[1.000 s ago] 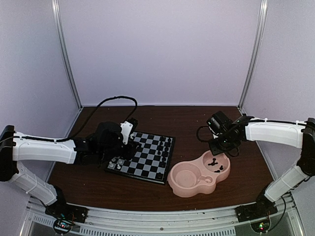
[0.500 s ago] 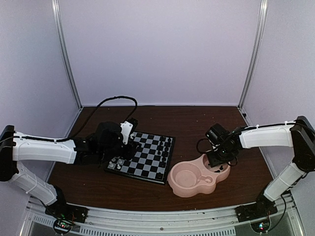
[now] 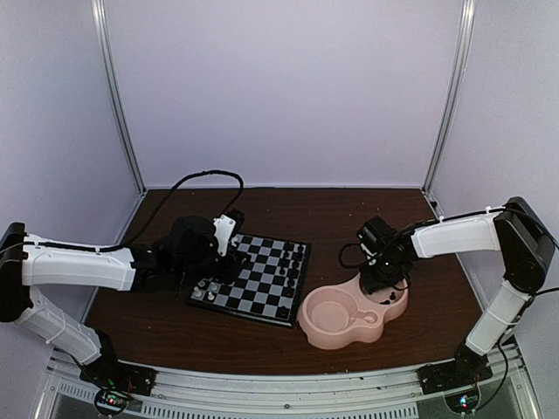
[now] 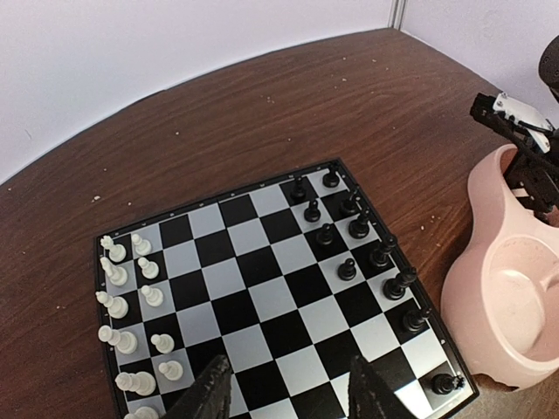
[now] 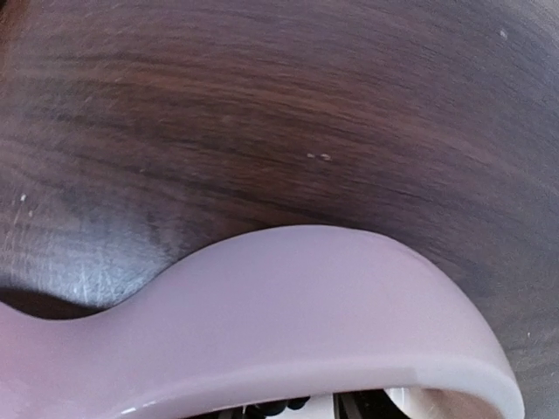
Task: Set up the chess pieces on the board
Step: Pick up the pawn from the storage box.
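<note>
The board (image 3: pixel 262 281) lies left of centre on the table. White chess pieces (image 4: pixel 116 306) stand in two columns along its left side, and black chess pieces (image 4: pixel 359 227) line its right side. My left gripper (image 4: pixel 290 393) hovers over the board's near edge, open, with only bare squares between its fingers (image 4: pixel 210 394). My right gripper (image 3: pixel 382 278) is dipped into the right bowl of the pink dish (image 3: pixel 349 339), where a few dark pieces (image 3: pixel 391 299) lie. In the right wrist view the dish rim (image 5: pixel 306 323) hides the jaws. Only dark shapes show under it.
The dish's left bowl (image 3: pixel 330 312) holds nothing that I can see. The dish wall (image 4: pixel 489 323) sits just off the board's right edge. A black cable (image 3: pixel 210 177) loops behind the left arm. Metal posts (image 3: pixel 122 113) and pale walls close the table.
My right arm has swung left and down, from above the dish's far rim into its right bowl. The left arm and the board's pieces have not moved.
</note>
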{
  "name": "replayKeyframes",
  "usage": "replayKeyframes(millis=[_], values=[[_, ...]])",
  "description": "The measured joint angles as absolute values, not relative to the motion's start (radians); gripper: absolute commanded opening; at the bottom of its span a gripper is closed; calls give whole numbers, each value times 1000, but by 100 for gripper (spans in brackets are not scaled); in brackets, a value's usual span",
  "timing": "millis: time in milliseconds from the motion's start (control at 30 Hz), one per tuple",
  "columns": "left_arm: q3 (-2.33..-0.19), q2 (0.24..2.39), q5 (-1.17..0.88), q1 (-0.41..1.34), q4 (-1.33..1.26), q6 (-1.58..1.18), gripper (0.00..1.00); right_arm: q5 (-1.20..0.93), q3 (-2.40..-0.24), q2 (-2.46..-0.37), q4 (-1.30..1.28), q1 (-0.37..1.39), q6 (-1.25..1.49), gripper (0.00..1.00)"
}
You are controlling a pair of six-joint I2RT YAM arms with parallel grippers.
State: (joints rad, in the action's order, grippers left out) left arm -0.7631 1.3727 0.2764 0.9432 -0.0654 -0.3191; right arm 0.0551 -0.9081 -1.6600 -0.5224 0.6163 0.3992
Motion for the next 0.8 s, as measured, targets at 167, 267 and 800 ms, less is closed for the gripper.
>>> replayKeyframes(millis=[167,267,800], values=[[-763,1372,277,943,-64,-319,47,15,-905,-1658,-500,615,387,23],[-763,1372,277,943,-59,-318,47,1,-879,-1632,-478,615,381,19],[-763,1372,278,943,-58,-312,47,2,-803,-1415,-450,615,368,13]])
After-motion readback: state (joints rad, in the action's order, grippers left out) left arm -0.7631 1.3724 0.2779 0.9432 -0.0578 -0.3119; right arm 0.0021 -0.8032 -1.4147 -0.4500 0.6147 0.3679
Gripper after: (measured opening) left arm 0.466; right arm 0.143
